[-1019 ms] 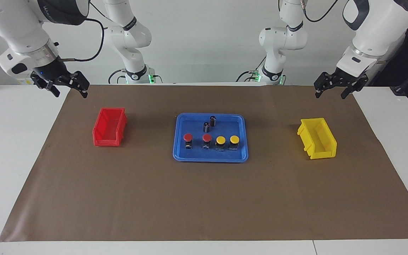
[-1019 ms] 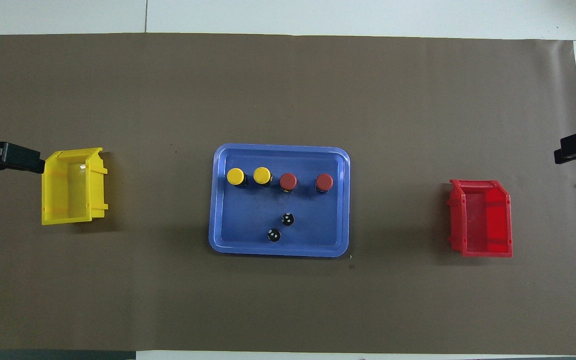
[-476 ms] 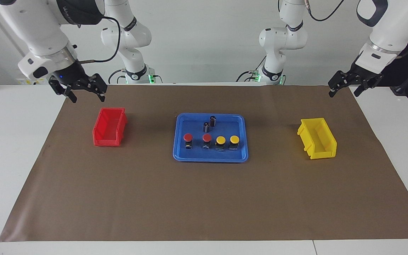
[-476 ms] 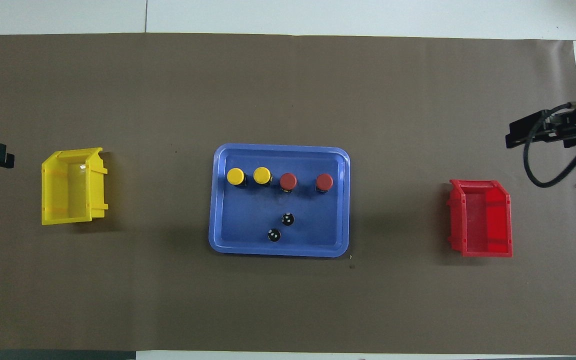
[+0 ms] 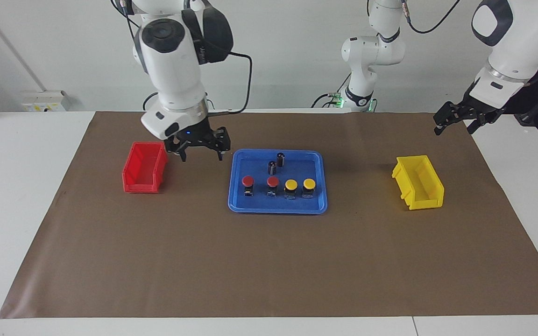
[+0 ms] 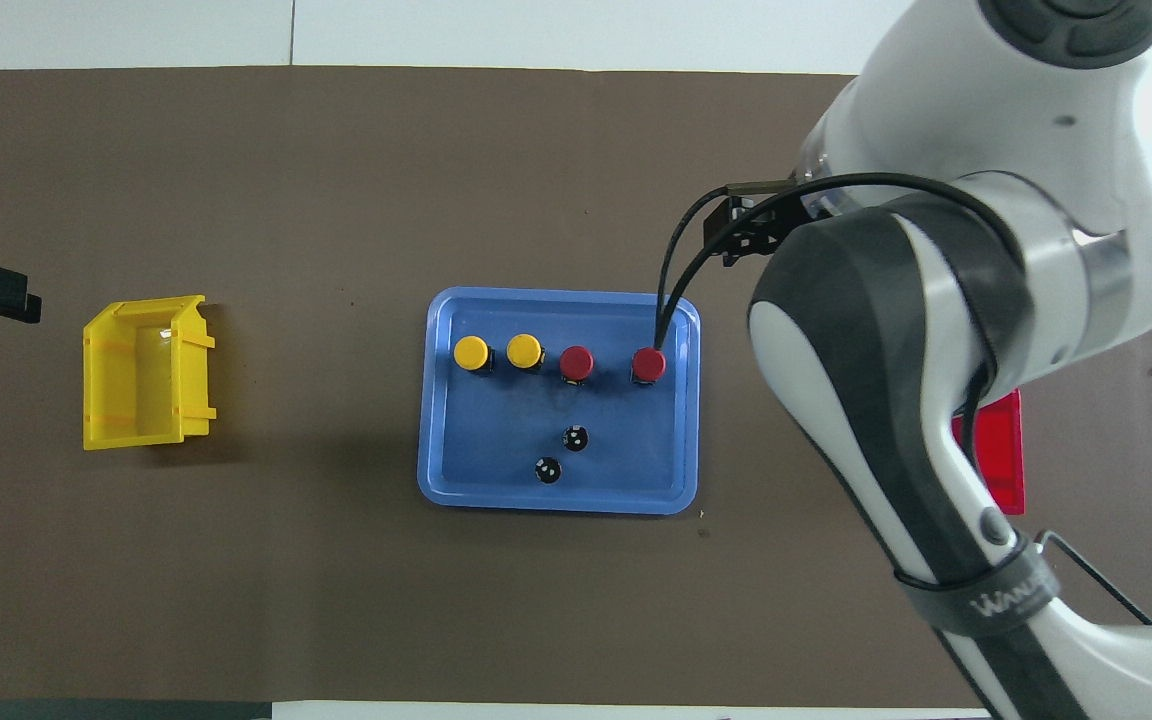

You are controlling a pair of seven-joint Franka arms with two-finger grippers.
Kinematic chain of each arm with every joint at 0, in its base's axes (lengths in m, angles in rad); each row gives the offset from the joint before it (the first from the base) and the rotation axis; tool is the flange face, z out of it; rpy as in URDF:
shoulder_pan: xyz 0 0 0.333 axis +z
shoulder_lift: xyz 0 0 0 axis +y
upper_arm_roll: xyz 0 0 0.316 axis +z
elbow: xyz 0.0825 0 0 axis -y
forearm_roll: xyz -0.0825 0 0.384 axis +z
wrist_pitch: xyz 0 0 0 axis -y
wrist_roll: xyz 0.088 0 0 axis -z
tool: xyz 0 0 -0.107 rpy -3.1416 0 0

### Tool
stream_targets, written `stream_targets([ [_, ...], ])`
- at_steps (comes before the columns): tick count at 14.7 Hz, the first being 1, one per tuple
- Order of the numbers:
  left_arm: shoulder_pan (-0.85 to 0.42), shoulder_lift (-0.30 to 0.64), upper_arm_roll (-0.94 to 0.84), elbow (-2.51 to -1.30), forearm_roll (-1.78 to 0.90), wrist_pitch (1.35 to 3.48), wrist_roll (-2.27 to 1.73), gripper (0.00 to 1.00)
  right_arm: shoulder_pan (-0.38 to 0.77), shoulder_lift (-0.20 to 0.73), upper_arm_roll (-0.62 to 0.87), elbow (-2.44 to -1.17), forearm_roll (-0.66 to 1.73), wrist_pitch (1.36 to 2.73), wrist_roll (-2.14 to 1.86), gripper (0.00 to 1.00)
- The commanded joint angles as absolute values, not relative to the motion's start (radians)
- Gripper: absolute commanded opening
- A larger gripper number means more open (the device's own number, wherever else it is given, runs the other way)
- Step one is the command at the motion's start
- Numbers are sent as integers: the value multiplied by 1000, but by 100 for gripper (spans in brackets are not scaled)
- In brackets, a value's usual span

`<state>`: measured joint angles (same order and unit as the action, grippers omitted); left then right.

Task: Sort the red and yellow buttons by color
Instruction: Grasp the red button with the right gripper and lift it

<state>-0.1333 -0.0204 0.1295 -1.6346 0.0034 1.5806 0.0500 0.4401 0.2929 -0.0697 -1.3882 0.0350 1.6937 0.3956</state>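
All four buttons sit in the blue tray (image 5: 316, 205), none sorted yet. They form one row in the tray's half farther from the robots: red button A (image 5: 248, 181), then red button B (image 5: 272, 182), toward the right arm's end; yellow button C (image 5: 290, 185) and yellow button D (image 5: 309, 184), toward the left arm's end. C and D stand about half a cap's width apart.

Two dark cylinders (image 5: 280, 159) stand in the tray's nearer half; not task items.

Red bin (image 5: 144, 167) lies beside the tray at the right arm's end, yellow bin (image 5: 418, 182) at the left arm's end.

Right gripper (image 5: 200, 153) hangs between tray and red bin, jaws released, empty. Left gripper (image 5: 454, 122) waits above the mat past the yellow bin from the tray, jaws released, empty.

Handling, judged: buttons look light and rigid; domed caps likely slick. Grip the black blocky base on its flat sides, below the cap. A has the most room.
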Motion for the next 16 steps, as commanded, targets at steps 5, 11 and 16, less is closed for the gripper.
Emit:
stream_targets([
  [5,-86,-17,127,-1621,-34,1531,75,100,543,140,-67,-1860,44,2073,456,96],
  [11,-94,-34,126,-1669,-34,1608,71,100,548,175,-67,-1959,44,2232,414,90],
  [16,-95,-43,127,-1687,-34,1608,74,100,548,270,-67,-1957,44,2327,420,90],
])
